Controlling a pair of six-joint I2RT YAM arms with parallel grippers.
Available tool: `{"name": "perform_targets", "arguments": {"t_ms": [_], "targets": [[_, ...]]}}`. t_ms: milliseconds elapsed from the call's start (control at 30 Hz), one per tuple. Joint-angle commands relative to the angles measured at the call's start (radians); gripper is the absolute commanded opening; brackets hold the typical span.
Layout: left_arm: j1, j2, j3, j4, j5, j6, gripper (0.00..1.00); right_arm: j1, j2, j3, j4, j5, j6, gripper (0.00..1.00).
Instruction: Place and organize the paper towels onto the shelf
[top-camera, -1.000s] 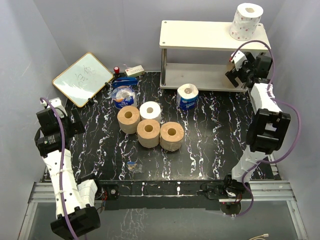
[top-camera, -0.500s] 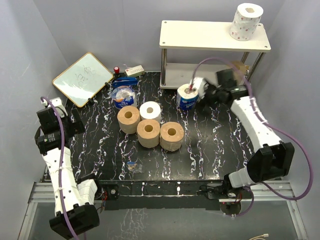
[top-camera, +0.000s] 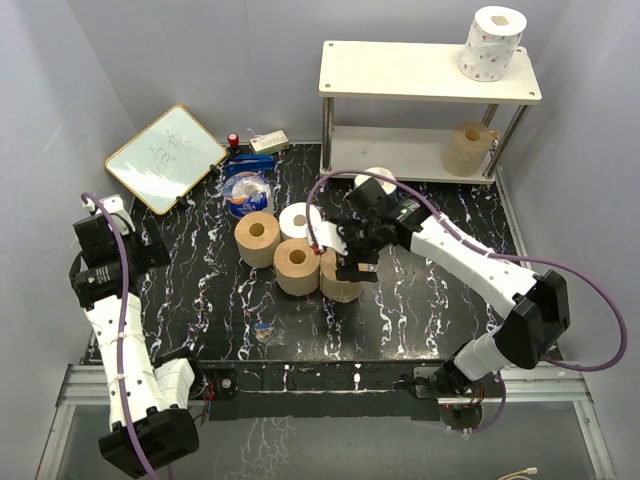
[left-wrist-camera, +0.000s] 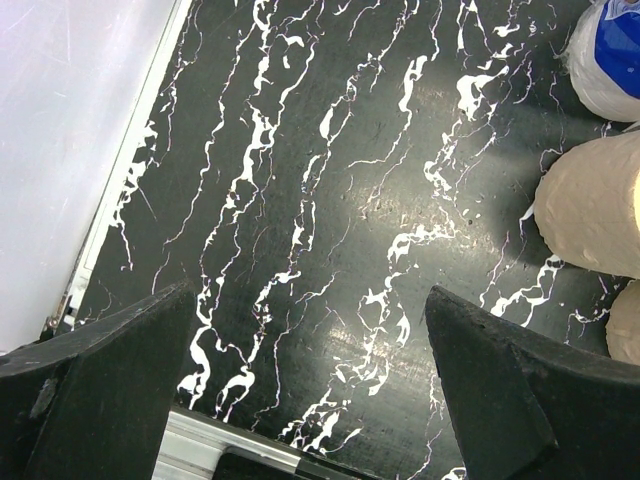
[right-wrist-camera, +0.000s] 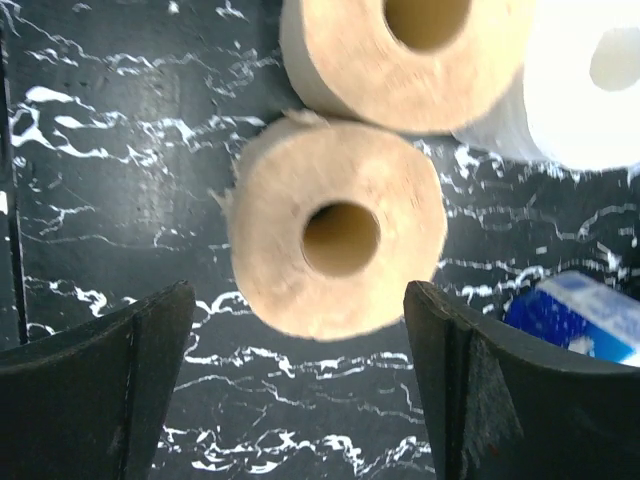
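Two neighbours, tan roll (right-wrist-camera: 330, 70) and white roll (right-wrist-camera: 570, 110), crowding front roll (right-wrist-camera: 270, 200) under spread right tool (right-wrist-camera: 300, 300); left tool (left-wrist-camera: 310, 300) spread.

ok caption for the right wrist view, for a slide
Open right gripper poised over an upright tan-brown paper towel roll on the black marbled table.

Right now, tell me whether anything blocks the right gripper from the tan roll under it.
Nothing visible does. The right gripper hangs open over the tan roll, one finger on each side. A second tan roll and the white roll sit close beside it, outside the fingers.
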Motion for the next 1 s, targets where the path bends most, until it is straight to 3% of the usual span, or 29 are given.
{"name": "perform_targets", "arguments": {"t_ms": [0, 800, 967], "targets": [[0.013, -0.005, 0.006, 0.002, -0.002, 0.005, 0.98, 0.076, 0.018, 0.031, 0.059, 0.024, 0.046, 0.83], [0.014, 0.007, 0.005, 0.002, 0.001, 0.005, 0.98, 0.127, 0.100, -0.086, 0.159, 0.136, 0.063, 0.61], [0.015, 0.005, 0.005, 0.002, 0.001, 0.005, 0.98, 0.128, 0.121, -0.074, 0.159, 0.131, 0.071, 0.43]]}}
